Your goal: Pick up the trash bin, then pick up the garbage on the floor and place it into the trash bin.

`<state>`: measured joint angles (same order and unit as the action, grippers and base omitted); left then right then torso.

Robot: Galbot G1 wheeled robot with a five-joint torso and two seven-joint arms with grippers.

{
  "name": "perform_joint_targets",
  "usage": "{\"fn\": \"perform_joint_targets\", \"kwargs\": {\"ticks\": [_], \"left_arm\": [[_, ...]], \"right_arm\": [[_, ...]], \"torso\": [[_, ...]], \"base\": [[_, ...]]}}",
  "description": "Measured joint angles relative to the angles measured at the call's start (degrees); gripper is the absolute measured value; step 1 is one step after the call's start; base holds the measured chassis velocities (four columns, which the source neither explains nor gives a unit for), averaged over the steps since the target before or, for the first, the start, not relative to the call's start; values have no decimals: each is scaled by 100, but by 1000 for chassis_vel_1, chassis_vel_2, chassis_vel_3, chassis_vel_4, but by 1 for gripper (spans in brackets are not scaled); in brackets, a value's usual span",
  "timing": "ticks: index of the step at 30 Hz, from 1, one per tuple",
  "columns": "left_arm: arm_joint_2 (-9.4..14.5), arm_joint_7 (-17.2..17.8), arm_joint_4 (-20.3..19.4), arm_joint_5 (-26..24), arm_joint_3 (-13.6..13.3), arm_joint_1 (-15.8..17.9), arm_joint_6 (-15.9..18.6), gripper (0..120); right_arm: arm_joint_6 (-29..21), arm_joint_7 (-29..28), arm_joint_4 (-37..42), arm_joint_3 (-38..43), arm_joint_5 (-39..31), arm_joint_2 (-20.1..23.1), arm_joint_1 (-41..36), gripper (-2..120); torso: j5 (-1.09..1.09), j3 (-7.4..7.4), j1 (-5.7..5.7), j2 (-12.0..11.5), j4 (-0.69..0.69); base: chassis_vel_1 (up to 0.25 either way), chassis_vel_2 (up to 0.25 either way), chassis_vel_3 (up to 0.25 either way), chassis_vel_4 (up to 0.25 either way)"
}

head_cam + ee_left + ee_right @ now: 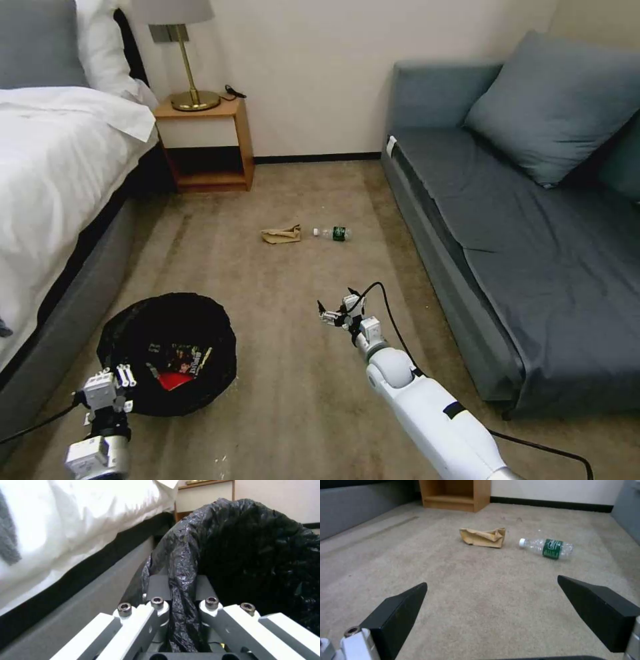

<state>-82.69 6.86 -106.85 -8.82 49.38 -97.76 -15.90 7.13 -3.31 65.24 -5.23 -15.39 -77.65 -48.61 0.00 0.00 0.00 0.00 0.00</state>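
Beige carpet (300, 373) runs between a white-sheeted bed (53, 173) and a grey sofa (533, 240), with a wooden nightstand (207, 143) against the far wall. Low on the robot's left, the left gripper (181, 605) is clamped on the rim of the trash bin (167, 350), a fold of crinkly black bag pinched between its fingers. Inside the bin lie a red piece and some printed wrappers, too small to make out. Out over the carpet, the right gripper (493, 597) hangs with its fingers spread wide and nothing between them. Well ahead of it, a crumpled brown paper bag (483, 537) and a clear bottle with a green label (548, 548) lie side by side, just apart.
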Motion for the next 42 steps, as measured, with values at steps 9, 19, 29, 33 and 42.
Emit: {"fn": "perform_joint_targets", "kwargs": {"ticks": [9, 19, 29, 33, 42], "left_arm": [[38, 0, 138, 2, -22, 69, -1, 6], [68, 0, 261, -2, -52, 124, -1, 6], [155, -5, 279, -12, -57, 133, 1, 6], [156, -6, 278, -12, -55, 121, 2, 6], [174, -11, 267, -12, -59, 123, 4, 6]], "right_arm": [[55, 38, -161, -15, 5, -91, 76, 100], [149, 68, -255, 44, 1, -138, 113, 100], [275, 128, -342, 121, 30, -183, 97, 100], [288, 130, -331, 159, 67, -214, 58, 100], [289, 130, -257, 187, 83, -202, 2, 100]], "torso": [[0, 0, 0, 0, 0], [0, 0, 0, 0, 0], [0, 1, 0, 0, -1], [1, 0, 0, 0, 0], [0, 0, 0, 0, 0]], "base": [[-89, 89, 91, -87], [-97, 100, 99, -91], [-164, 149, 152, -150], [-143, 160, 163, -167], [-175, 182, 175, -174]]}}
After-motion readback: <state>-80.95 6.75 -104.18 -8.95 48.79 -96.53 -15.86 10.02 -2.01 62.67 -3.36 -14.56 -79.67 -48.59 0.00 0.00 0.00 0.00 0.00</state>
